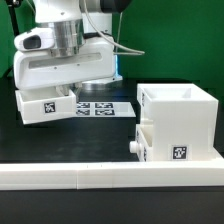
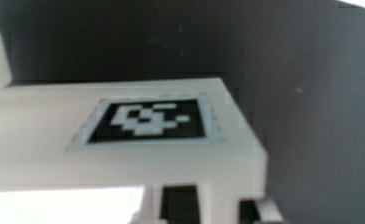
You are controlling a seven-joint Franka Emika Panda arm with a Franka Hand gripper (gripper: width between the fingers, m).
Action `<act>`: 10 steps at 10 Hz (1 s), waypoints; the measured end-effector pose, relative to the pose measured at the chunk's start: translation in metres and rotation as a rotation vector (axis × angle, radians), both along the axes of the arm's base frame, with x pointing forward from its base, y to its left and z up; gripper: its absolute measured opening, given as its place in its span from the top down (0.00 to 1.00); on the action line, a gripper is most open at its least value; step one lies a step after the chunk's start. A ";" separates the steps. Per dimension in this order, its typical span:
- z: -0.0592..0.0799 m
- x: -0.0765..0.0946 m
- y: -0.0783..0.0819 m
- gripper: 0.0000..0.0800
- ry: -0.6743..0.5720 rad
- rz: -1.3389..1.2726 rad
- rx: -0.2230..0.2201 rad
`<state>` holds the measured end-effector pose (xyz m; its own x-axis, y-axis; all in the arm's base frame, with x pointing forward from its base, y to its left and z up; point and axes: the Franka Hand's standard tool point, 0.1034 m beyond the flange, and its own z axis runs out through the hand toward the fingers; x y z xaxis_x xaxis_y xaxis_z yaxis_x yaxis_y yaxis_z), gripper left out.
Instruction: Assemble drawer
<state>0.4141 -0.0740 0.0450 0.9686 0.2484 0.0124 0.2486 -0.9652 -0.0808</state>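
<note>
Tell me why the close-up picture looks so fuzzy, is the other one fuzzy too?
In the wrist view the tray sits very close to the lens, so its tag looks soft and blurred, and the fingers are smeared too. The exterior view is sharper: the casing and the marker board show crisp tags, under even light against a dark table.

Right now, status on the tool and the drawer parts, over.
Tool down on a tagged tray, jaws closed on it. Casing upright by the rail, second tray partly seated. Marker board beside held tray.
</note>
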 end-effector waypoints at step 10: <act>0.002 0.032 -0.002 0.95 -0.059 0.826 -0.028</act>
<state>0.4460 -0.0759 0.0467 0.4721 0.8806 0.0408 0.8815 -0.4715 -0.0234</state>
